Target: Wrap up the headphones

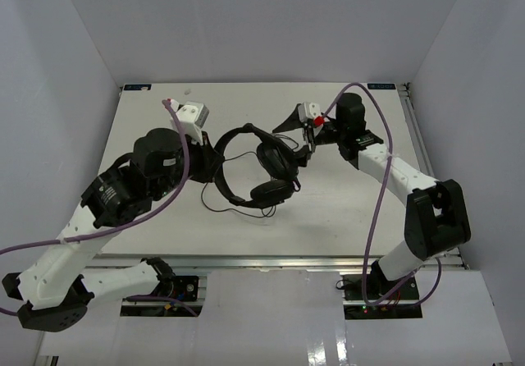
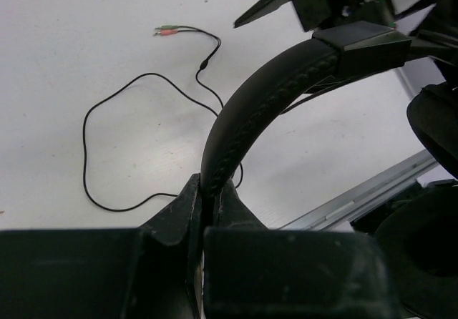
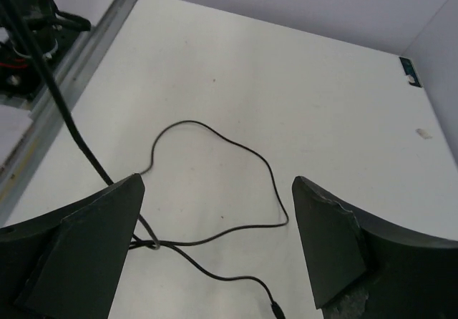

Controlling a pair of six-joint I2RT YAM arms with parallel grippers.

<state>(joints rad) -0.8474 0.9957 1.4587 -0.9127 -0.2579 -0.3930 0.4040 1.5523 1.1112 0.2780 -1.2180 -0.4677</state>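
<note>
The headphones (image 1: 275, 165) are found near the middle of the table (image 1: 344, 218), between the two arms. Their headband (image 1: 223, 146) is clamped at its leftmost curve by the left gripper (image 1: 212, 154). In the left wrist view the padded band (image 2: 236, 126) is seen wedged tight between the fingers (image 2: 179, 212) and arched up and away from them. The two earcups (image 1: 272, 192) are set at the right end of the headphones, one just above the other; whether they touch the table cannot be told.

The right gripper (image 1: 297, 134) is held just to the right of the headphones, beside the upper earcup. Its fingers (image 3: 93, 240) are spread wide, and nothing is gripped between them. Only the thin cord (image 3: 215, 129) is seen below the gap, laid in loose loops on the table.

More cord (image 2: 84, 147) is strewn on the table to the left of the headband, and it is ended by the green and red plug tips (image 2: 166, 31), which lie well apart from the headphones.
</note>
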